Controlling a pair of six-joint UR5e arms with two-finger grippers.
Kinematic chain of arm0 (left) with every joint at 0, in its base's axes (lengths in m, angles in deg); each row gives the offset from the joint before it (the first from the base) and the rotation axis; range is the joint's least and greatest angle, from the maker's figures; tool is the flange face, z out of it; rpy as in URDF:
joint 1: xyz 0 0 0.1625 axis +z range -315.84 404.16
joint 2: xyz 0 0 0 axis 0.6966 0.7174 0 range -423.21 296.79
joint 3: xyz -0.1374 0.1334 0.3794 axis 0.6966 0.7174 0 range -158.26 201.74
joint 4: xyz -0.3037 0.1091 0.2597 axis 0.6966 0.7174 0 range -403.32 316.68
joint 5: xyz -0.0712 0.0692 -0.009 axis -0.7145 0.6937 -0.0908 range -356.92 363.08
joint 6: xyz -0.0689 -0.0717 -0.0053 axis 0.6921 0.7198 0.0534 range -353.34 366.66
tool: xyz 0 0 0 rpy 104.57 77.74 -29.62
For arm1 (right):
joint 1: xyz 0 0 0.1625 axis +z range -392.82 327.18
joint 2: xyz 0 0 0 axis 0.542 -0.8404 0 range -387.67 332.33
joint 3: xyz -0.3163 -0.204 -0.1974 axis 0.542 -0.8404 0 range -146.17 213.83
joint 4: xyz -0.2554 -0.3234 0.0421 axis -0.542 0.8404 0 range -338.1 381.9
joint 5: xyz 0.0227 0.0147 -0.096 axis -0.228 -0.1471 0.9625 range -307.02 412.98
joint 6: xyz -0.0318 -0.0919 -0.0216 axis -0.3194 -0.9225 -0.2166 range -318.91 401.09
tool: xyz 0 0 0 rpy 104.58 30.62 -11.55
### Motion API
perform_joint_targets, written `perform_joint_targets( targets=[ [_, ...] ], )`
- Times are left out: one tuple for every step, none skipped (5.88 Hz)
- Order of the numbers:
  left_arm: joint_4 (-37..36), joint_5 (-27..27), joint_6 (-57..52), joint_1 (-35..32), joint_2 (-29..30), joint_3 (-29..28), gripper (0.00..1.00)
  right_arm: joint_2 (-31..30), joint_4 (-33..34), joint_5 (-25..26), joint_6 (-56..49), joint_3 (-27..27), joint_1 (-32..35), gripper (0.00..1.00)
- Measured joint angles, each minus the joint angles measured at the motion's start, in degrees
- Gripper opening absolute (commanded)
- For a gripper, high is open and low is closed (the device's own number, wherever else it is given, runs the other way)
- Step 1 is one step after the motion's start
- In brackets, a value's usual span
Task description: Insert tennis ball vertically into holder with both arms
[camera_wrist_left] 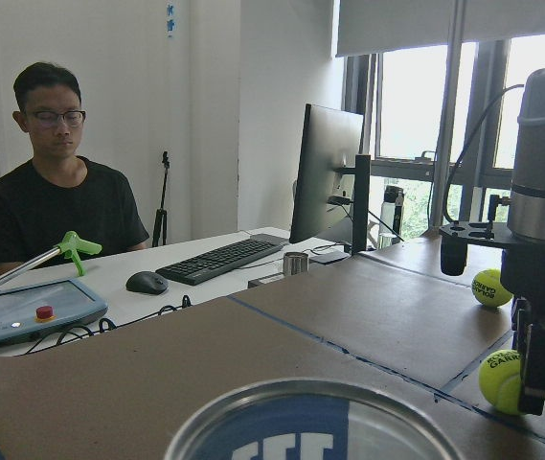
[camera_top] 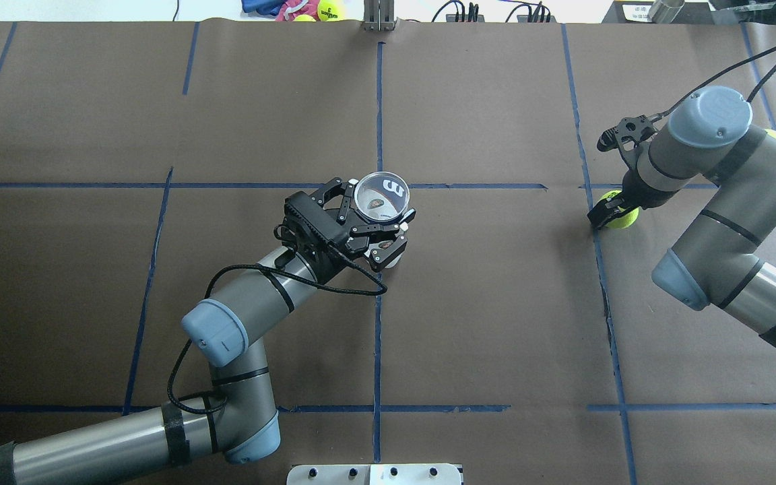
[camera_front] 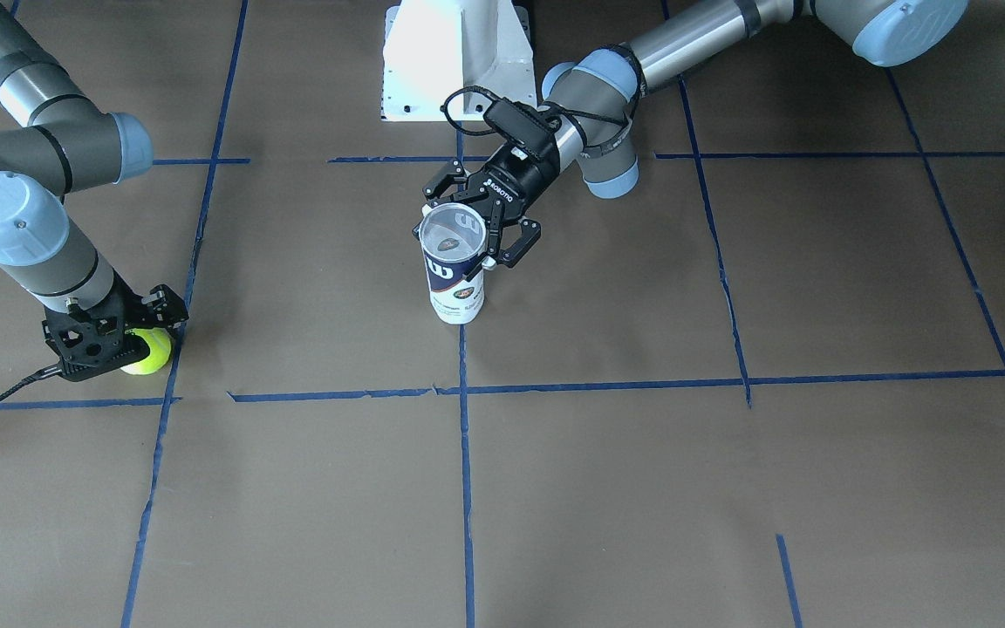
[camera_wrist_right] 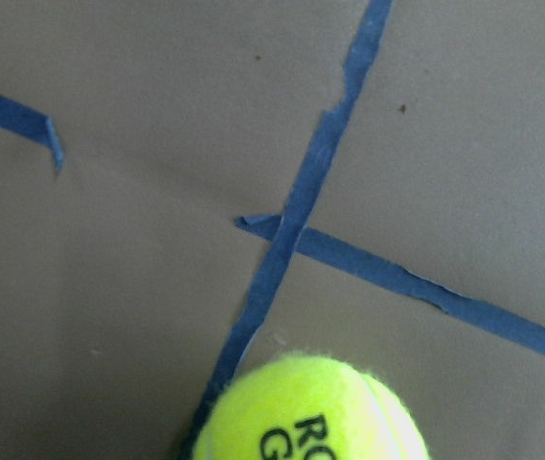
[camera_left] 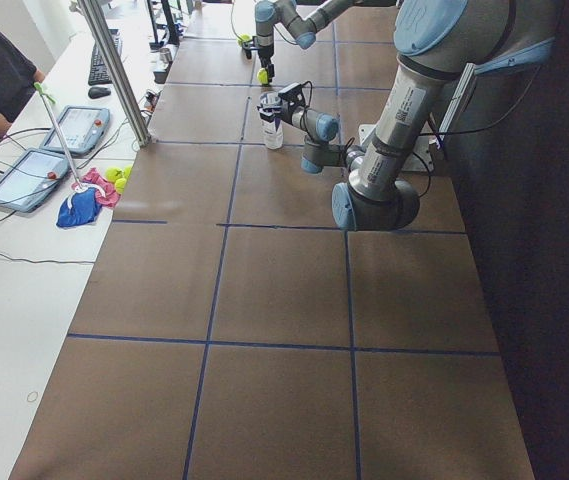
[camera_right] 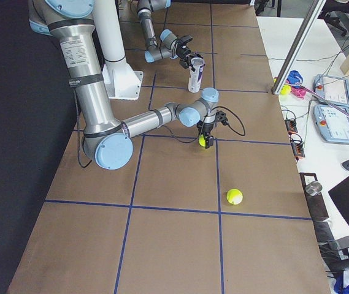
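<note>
Tennis ball (camera_front: 149, 353) to go down into the tall can, so here is the set-up, big things first.

Left arm (camera_top: 240, 316): stretched to the middle of the table (camera_top: 496, 303), coming in from the side, most likely to leave the space over the can free.

Right arm (camera_top: 731, 202): bent down far off at the right in the overhead view, well apart from the can.

Holder (camera_front: 454, 279): standing straight up in the middle, round top facing up, ready for a drop from above.

Left gripper (camera_front: 481, 218): fingers closed round the holder near its top, pinching from two sides, likely to stop any tipping.

Right gripper (camera_front: 140, 336): pointing down, a finger on each side of the tennis ball, not yet squeezed onto it.

Ball itself: low at the table, just beside a blue tape line (camera_wrist_right: 282, 259), not yet over the holder.
</note>
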Motion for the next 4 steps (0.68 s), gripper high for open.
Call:
perform_joint_targets(
  targets=[
    [0.0,0.0,0.0,0.0,0.0,0.0,0.89,0.6,-0.6,-0.5,0.1,-0.2,0.2,0.00],
    [0.0,0.0,0.0,0.0,0.0,-0.1,0.89,1.1,-0.8,-1.7,0.2,0.6,0.6,0.00],
    [0.0,0.0,0.1,0.0,-0.3,0.0,0.90,2.1,-0.8,-2.7,2.4,3.4,1.0,0.00],
    [0.1,0.1,0.1,0.0,-0.6,0.0,0.90,5.0,-0.6,-3.0,9.8,7.5,0.5,0.00]
  ],
)
